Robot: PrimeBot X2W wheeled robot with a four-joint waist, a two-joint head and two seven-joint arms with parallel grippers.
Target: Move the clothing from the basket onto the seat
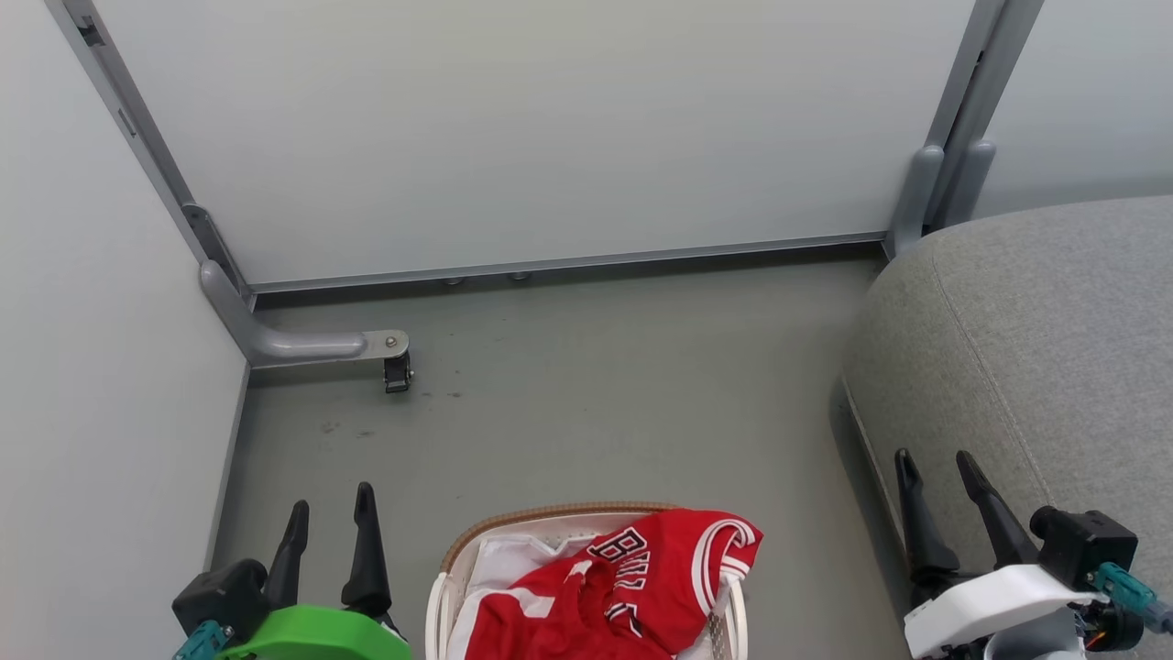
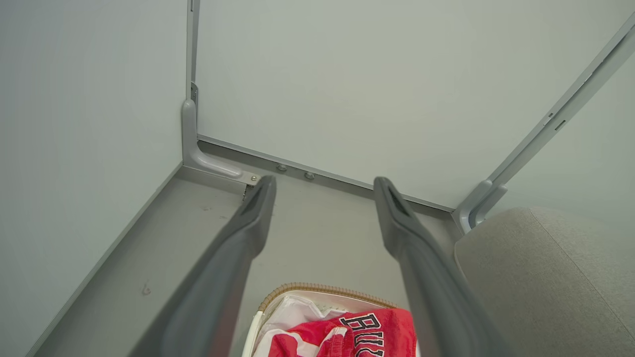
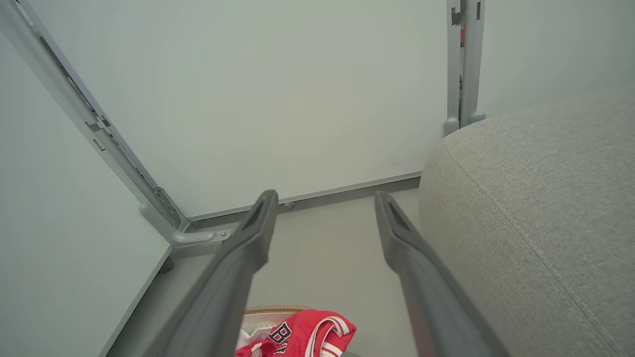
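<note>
Finding both arms idle and empty: the left gripper (image 1: 332, 497) has its fingers spread wide, the right gripper (image 1: 933, 456) likewise, and neither touches anything. The clothing (image 1: 632, 577) lies heaped in the basket (image 1: 550, 513), between the two grippers and behind their fingertips, right of the left one and left of the right one. The seat (image 1: 1035, 348) rises just beside the right gripper, on its outer side and ahead of it. Hazards, as judged: a deep pinch could catch the white liner (image 1: 504, 555) with the red cloth and drag the light basket up or tip it. One fold hangs over the rim on the side nearer the right gripper and may snag there. The heap looks tangled, so a second piece could ride up and drop onto the floor (image 1: 596, 403) short of the seat. A low swing could drive the right fingers into the seat's rounded flank. Clearance: open floor lies ahead of both grippers as far as the back panel (image 1: 550, 137). The left gripper has a side wall (image 1: 92, 367) close on its outer side and a metal bracket foot (image 1: 302, 346) ahead. The right gripper has little room outward.
</note>
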